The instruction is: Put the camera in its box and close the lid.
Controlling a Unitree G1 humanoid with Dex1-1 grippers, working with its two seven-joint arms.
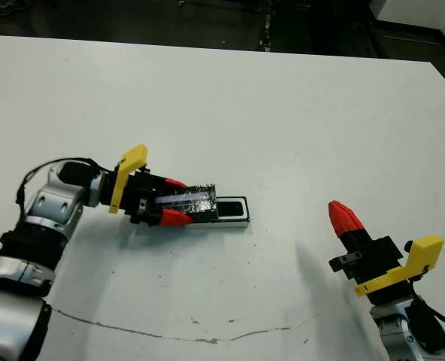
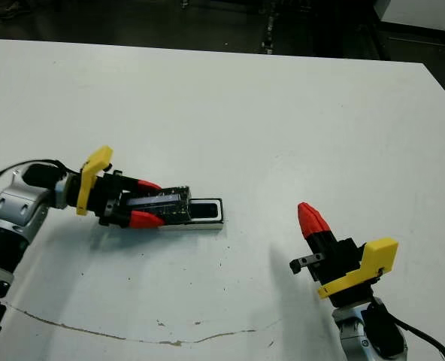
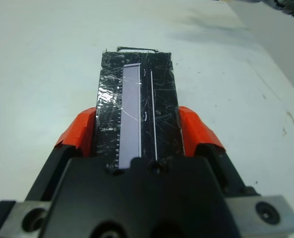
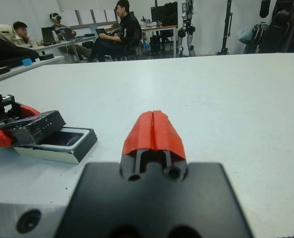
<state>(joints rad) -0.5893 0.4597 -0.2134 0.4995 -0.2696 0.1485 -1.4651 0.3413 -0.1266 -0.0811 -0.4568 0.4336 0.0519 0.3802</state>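
Observation:
My left gripper [image 1: 183, 201] is shut on the lid [image 1: 195, 200], a black slab with a crinkled foil top. It grips the lid by its long sides, with a red finger [image 3: 77, 131] on either side. The lid lies over the left part of the box [image 1: 237, 221], tilted slightly. The box's right part stays uncovered. In that part the camera [image 1: 230, 207] shows as a glossy dark bar inside the white rim. My right gripper [image 1: 341, 214] is shut with nothing in it. It stands apart from the box, to the right and nearer the table's front.
A thin dark crack line [image 1: 170, 331] runs across the table near its front edge. Beyond the table's far edge, people [image 4: 117, 29] sit at desks in the right wrist view. White tabletop surrounds the box on all sides.

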